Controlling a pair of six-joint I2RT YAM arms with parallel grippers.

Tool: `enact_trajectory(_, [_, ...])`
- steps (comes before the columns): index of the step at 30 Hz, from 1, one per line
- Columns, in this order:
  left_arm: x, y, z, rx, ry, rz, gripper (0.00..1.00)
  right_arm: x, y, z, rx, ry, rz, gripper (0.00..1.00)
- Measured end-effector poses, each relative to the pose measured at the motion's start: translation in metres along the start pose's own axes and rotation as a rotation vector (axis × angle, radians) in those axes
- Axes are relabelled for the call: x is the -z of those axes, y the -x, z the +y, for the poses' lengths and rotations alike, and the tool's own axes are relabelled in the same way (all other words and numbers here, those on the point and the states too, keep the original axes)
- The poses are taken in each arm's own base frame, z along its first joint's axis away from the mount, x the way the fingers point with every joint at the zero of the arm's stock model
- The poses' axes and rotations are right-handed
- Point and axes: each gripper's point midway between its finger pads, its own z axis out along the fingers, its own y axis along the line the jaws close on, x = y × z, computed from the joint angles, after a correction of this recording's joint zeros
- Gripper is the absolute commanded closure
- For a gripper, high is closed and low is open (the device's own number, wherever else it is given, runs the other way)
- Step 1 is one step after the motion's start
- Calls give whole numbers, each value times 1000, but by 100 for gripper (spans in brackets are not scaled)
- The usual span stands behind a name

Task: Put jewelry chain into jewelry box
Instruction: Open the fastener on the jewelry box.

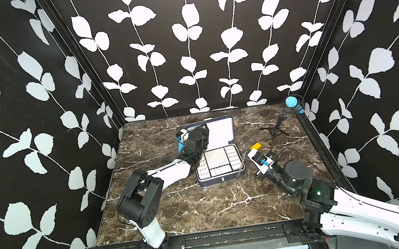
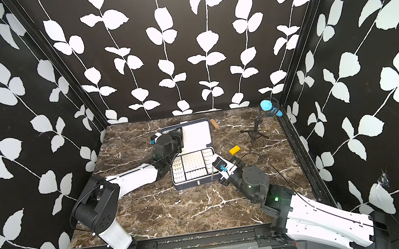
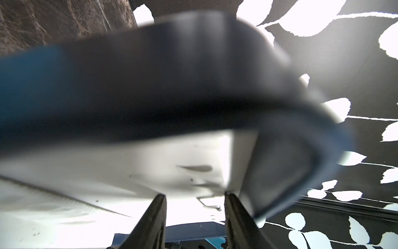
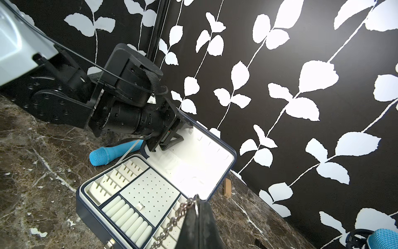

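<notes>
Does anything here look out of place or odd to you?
A blue microphone lies flat on the table beside the jewelry box, while a second microphone stands on a tripod in the far corner. Also, the jewelry chain dangles from the shut right gripper at the box's edge, not laid inside.

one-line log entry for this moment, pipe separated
right gripper: shut on jewelry chain | chain: dangling at open jewelry box | left gripper: at lid, grip unclear | step: not yet released
</notes>
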Motion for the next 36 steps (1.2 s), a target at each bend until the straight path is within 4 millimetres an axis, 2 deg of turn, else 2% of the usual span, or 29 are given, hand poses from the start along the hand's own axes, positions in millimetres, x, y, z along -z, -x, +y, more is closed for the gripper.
enact_trajectory(4, [-2, -1, -1, 0, -3, 0, 53, 1, 2, -2, -8, -4, -8, 100])
enact_trajectory(11, [-4, -2, 1, -3, 6, 3, 61, 5, 5, -6, -19, -12, -24, 100])
enact_trajectory(19, [-6, -5, -1, -8, 12, 16, 67, 5, 2, -5, -18, -12, -21, 100])
enact_trajectory(36, [-6, -12, -3, -18, 8, 61, 74, 5, 2, -5, -19, -13, -22, 100])
